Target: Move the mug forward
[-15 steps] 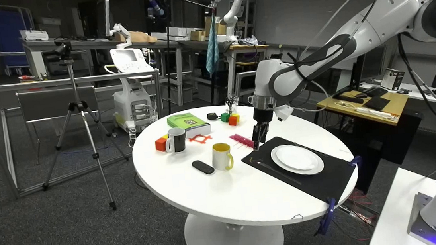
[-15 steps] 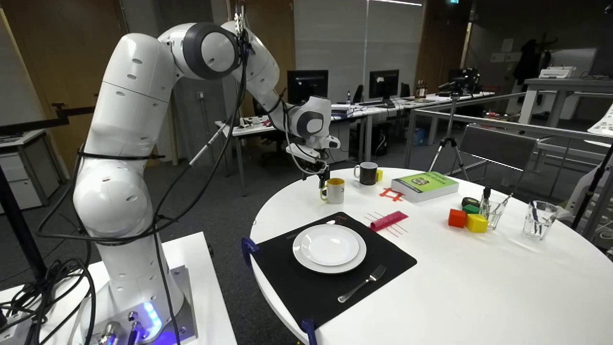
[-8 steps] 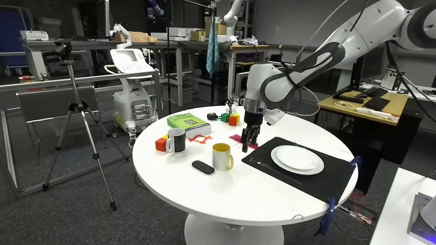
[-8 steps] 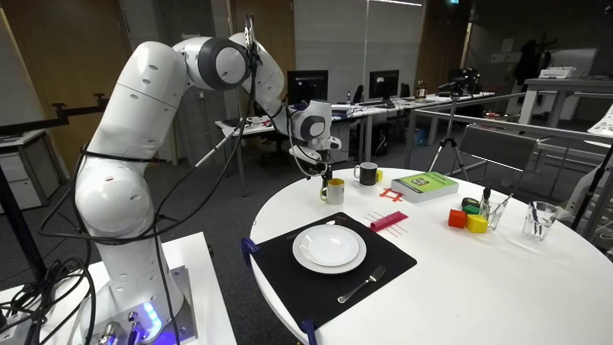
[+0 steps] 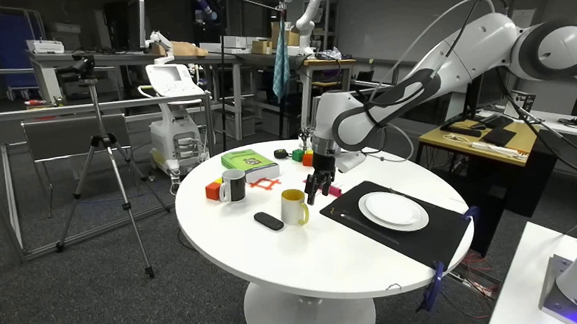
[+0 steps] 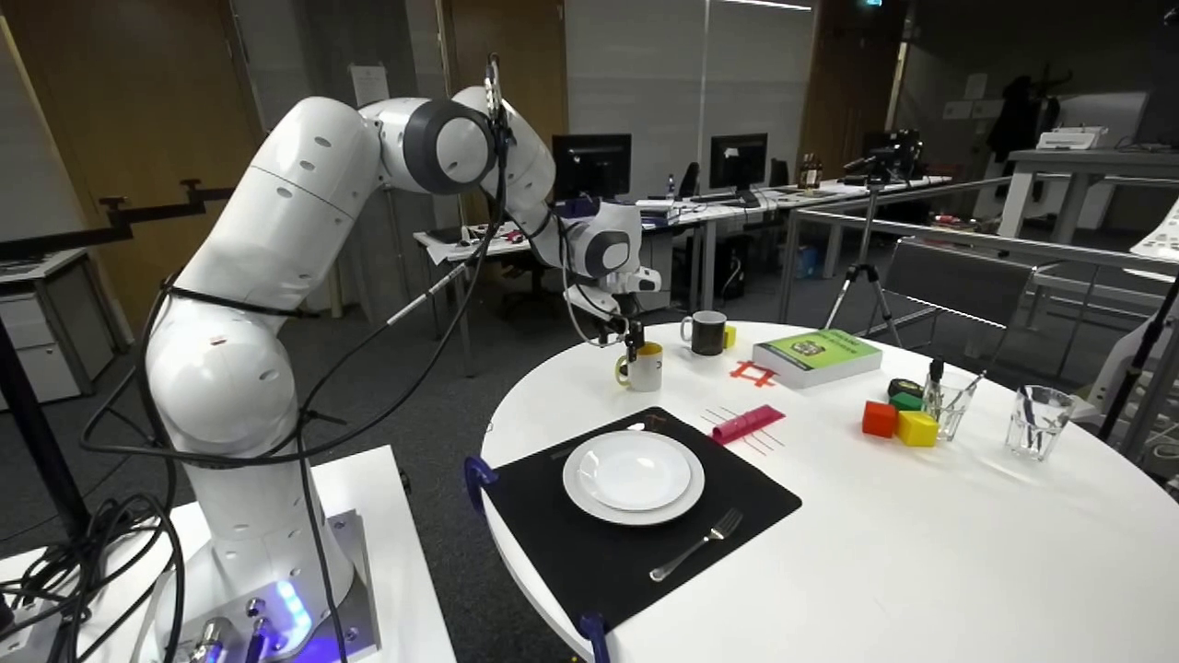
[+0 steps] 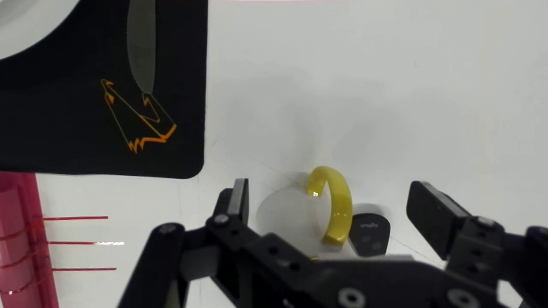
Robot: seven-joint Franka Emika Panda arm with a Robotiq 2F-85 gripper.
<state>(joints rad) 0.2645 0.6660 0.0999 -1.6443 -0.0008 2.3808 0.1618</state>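
Wrist view: mug [image 7: 295, 219] partly behind the tool [image 7: 329, 200]

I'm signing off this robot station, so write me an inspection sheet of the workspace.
Surface: round white table; black placemat, blue clamps at its edge.
Job's things: yellow-handled mug, upright.
Clutter: stacked white plates, fork, black-and-white mug, green-covered book, coloured blocks, drinking glasses, black Logitech remote.
Pincer: open, gripping nothing; mug's handle within its opening in the wrist view.
Cables: tangled black cables beside robot base.
Surroundings: tripod, metal railing, monitors.
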